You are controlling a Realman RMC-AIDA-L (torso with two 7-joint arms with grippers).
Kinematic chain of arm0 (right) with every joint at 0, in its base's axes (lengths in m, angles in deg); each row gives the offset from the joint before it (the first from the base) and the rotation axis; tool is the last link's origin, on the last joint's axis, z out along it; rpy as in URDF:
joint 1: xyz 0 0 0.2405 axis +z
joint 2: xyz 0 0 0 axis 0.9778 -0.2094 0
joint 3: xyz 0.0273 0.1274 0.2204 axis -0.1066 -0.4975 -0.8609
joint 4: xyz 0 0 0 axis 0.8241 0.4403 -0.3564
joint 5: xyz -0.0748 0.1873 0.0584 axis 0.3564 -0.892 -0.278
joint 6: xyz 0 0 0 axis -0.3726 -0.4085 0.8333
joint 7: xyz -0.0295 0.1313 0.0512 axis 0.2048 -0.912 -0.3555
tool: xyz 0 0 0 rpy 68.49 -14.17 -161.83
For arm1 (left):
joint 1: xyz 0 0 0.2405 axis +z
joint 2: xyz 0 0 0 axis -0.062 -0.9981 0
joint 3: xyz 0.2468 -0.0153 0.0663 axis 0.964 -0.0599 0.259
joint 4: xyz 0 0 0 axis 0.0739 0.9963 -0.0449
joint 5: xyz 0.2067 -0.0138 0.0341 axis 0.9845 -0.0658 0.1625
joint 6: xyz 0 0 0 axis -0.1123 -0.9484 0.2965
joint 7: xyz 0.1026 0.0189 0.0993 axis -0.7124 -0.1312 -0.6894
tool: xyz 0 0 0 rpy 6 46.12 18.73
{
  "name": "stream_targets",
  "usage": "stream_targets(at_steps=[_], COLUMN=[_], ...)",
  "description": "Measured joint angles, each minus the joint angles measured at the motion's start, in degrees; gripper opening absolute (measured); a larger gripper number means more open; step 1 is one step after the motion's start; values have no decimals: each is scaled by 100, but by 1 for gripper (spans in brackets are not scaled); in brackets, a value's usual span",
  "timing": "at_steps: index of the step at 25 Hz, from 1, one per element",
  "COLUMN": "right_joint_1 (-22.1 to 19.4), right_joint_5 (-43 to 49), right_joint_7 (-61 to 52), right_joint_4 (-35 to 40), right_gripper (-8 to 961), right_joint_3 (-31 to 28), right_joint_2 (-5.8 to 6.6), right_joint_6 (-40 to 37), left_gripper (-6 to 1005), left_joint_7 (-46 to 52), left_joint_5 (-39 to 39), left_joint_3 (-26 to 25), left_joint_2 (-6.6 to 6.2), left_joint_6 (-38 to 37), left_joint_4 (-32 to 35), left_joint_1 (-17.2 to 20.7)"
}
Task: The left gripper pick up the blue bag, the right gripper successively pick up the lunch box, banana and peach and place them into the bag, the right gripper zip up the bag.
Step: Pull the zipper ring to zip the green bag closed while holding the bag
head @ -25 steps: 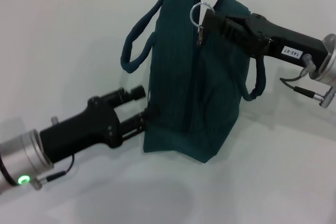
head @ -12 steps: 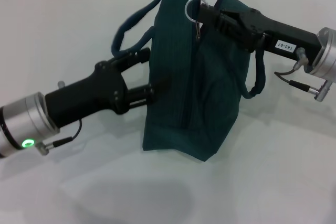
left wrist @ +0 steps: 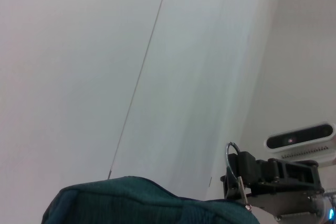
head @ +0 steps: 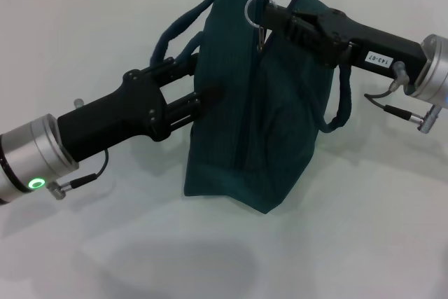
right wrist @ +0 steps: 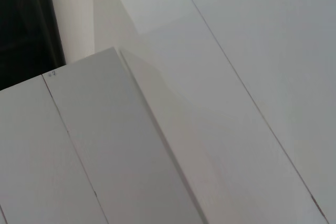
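Since a moment ago my left gripper [head: 198, 83] has risen, fingers spread against the blue bag [head: 245, 145] at frame centre, while my right gripper [head: 269, 14] pinches its zip ring [head: 256, 9].

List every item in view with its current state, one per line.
blue bag: upright on the table, zipper closed along its visible length, handles hanging loose.
ring zip pull: at the bag's top, held by the right gripper.
right gripper: shut on the ring.
left gripper: open, fingertips against the bag's side.
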Motion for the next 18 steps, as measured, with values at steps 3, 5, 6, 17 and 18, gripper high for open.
stream_targets(at_steps=[3,5,6,17,18], right_joint_1=[0,0,0,-36,-37], right_joint_5=[0,-5,-19,-240,-256], right_joint_7=[-4,-29,-39,-334,-355], right_joint_4=[0,0,-1,-71,-87], right_gripper=[11,11,11,12,12], right_joint_3=[0,0,0,9,9], right_joint_2=[0,0,0,0,0], right_joint_6=[0,-2,-2,-48,-49], left_gripper=[657,606,581,178,141], left_joint_7=[-14,-23,-26,-29,-30], left_joint_5=[15,22,27,338,354], left_joint_3=[0,4,6,20,22], left_joint_2=[-2,-9,-13,-27,-28], left_joint_6=[16,18,19,-45,-79], left_joint_4=[17,18,19,23,23], left_joint_1=[-5,-11,-16,-147,-151])
